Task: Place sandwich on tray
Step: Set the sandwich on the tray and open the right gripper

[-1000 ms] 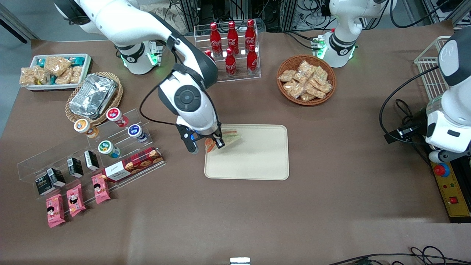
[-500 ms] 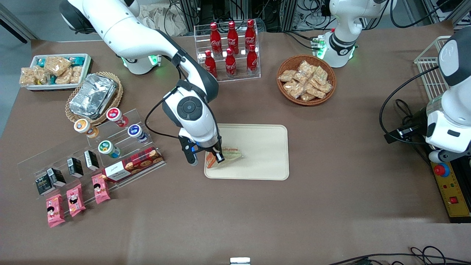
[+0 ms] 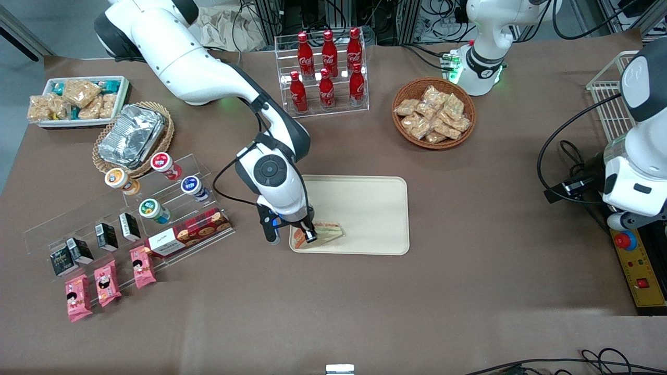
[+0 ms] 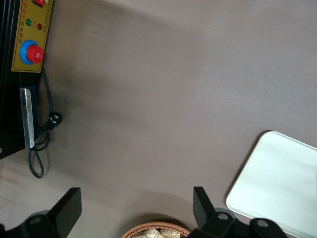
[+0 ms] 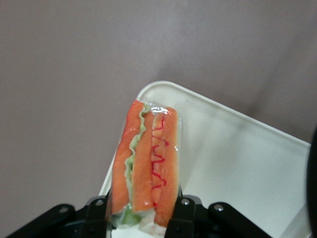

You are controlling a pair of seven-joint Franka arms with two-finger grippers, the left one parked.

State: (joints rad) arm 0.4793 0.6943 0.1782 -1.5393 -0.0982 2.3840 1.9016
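Sandwich sits clamped between the fingers of the gripper, low over the corner of the tray that lies nearest the front camera at the working arm's end. From the wrist, the sandwich shows its orange, green and red filling stripes, with both fingers pressed against its sides above the tray's rounded corner. Whether its underside touches the tray I cannot tell. Well away from the tray, farther from the camera, stand a rack of red bottles and a wicker basket of snack bags.
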